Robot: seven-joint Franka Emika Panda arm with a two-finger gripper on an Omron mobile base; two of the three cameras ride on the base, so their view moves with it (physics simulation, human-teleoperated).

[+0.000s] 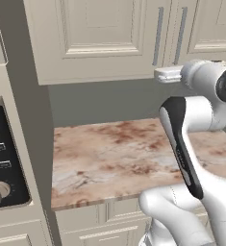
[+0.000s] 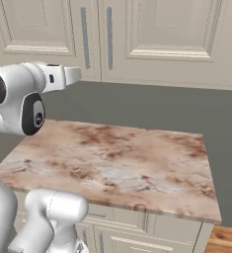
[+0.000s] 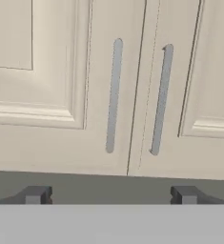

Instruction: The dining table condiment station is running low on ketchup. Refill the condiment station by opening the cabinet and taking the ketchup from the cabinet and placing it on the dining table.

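Jaws: wide apart, nothing between them.
Gripper: faces the cabinet, below the two bar handles, not touching.
Arm: elbow bent, forearm raised, hand level toward the doors.
Cabinet doors: both closed, seam between the handles.
Counter: marbled top under the cabinet.

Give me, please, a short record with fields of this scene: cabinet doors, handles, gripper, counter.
cabinet: both doors shut
handles: left handle and right handle, vertical silver bars, either side of the door seam
gripper: open, holds nothing, faces the handles, apart from them
fingertips: wide apart, below the doors in the hand view
counter: marbled pinkish-brown top under the cabinet
ketchup: not taken out yet
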